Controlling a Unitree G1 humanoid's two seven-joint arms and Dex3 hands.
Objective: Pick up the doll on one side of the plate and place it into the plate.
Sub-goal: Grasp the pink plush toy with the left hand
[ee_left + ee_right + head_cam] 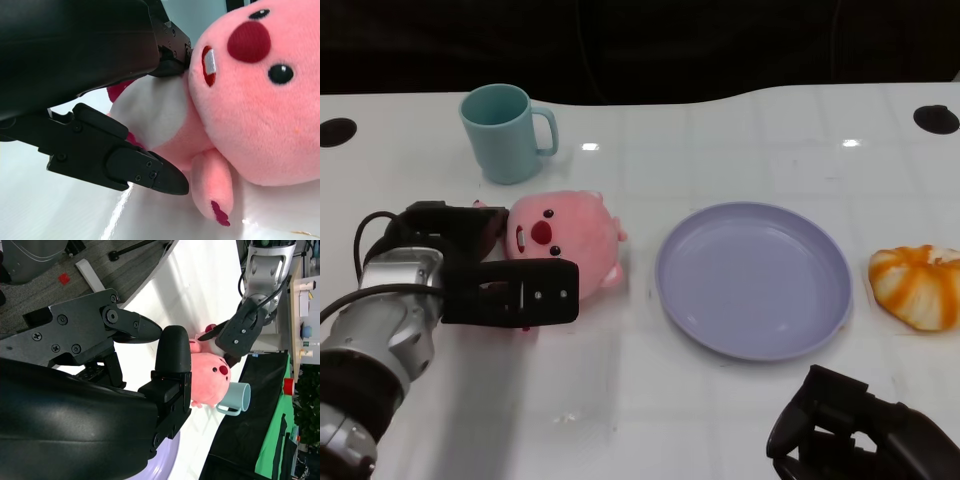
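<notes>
Pink doll point(563, 240) lies on the white surface point(720, 420), left of the purple plate point(753, 279), not in it. Left hand point(490, 275) has fingers around the doll's body, touching it. Right hand point(850, 425) low at near edge, fingers together, holding nothing. Teal mug point(506, 132) stands behind the doll.

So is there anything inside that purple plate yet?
Nothing: the purple plate shows only its bare surface. The pink doll sits on the table beside it, with the left hand around it. None of the plate's inside is covered.
</notes>
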